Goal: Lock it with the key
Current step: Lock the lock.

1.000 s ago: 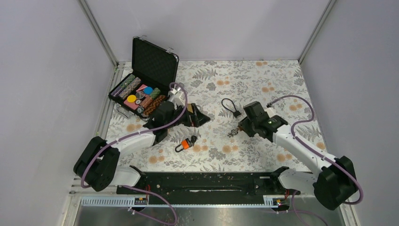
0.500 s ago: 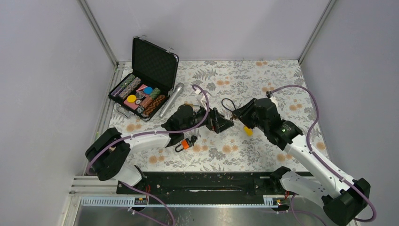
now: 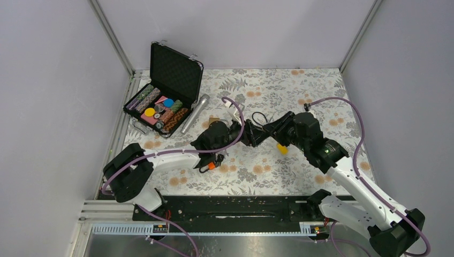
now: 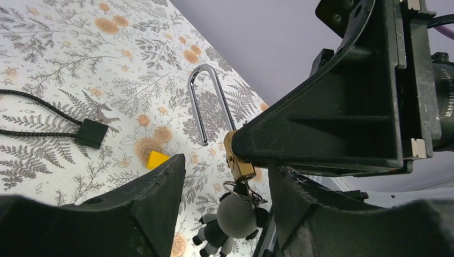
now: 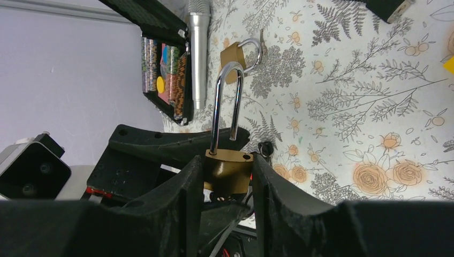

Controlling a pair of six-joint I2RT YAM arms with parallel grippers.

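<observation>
the right pincer grips the long-shackled brass padlock aloft so the half-open, empty left pincer straddles its small metal key.

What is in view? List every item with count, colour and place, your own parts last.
case: 1, black, open, far-left corner of the table, coloured chips inside
microphone: 1, silver, beside the case
small padlock: 1, brass, beside the microphone
cord: 1, black, looped, mid-table
block: 1, yellow, near the cord
clip: 1, orange and black, near side, left of centre
long-shackle padlock: 1, brass, shackle open, in the right pincer
key-ring figure: 1, grey, hanging under that padlock
left pincer: 1, black, open around the figure
right pincer: 1, black, shut on the padlock body
</observation>
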